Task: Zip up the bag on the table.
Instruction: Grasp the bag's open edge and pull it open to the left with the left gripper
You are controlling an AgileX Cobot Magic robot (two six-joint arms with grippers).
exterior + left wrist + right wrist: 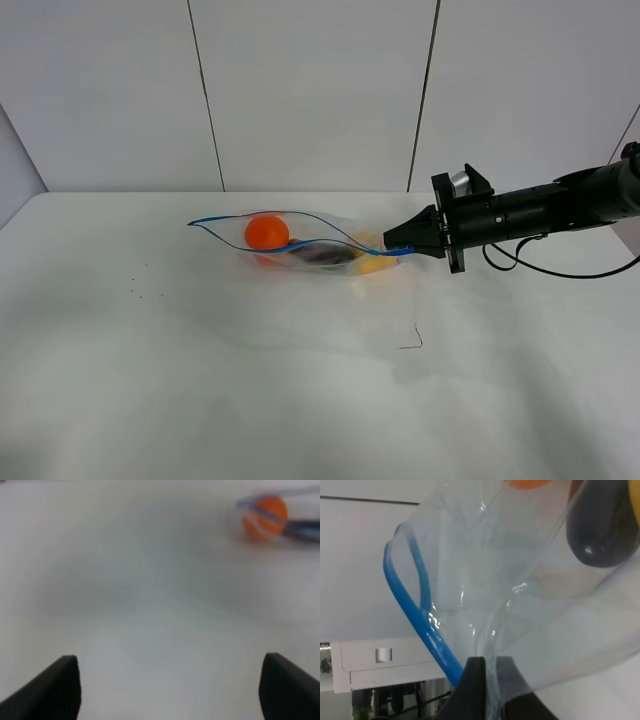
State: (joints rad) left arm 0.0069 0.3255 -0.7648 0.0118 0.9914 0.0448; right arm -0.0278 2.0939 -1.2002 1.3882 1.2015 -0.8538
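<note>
The clear bag (300,240) lies on the white table (200,390) with its blue zip strip (230,222) bowed apart, so the mouth gapes. Through it show an orange ball (267,232), a dark oblong item (325,255) and a yellow fruit (372,263). My right gripper (396,241) is shut on the bag's right end by the strip. In the right wrist view its fingers (476,680) pinch the plastic (520,605) beside the blue strip (420,625). My left gripper (170,690) is open above bare table, far from the ball (265,516), and does not show in the exterior view.
A small black corner mark (412,340) lies on the table in front of the bag's right end. A black cable (560,270) hangs from the right arm (540,210). White wall panels (310,90) stand behind the table's far edge.
</note>
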